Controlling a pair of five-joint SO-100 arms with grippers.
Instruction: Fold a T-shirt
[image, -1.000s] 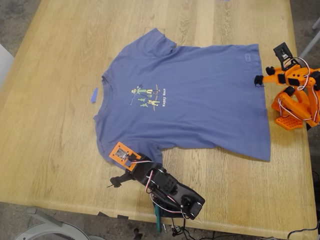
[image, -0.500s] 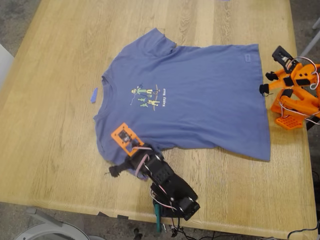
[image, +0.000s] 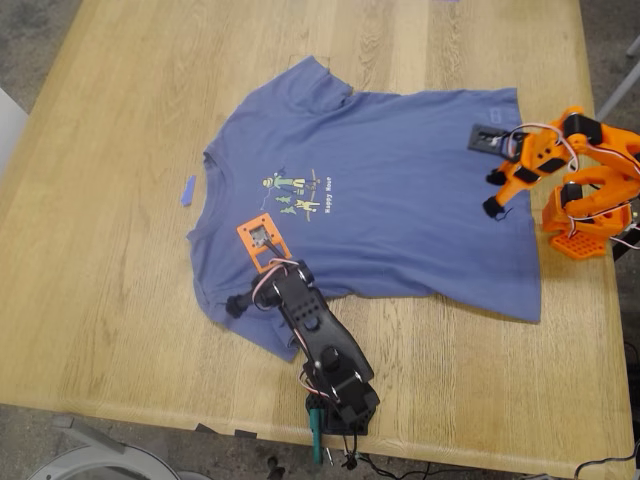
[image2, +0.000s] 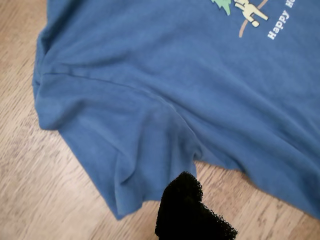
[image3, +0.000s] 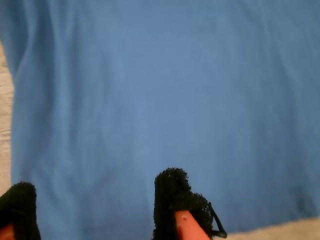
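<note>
the t-shirt (image: 400, 190) lies flat, print up, on the wooden worktop (image: 100, 250). my first pincer (image: 238, 305) hovers over the near sleeve, its opening impossible to tell. my second pincer (image3: 95, 210) hangs just above the hem edge, pads (image3: 172, 192) spread, gripping nothing.

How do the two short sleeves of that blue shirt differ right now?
The sleeve beside my first pincer lies rumpled, with folds near the armpit; the far sleeve lies flatter. An arm reaches over the near one; nothing covers the far one. Both belong to the T-shirt, spread face up on the table.
</note>
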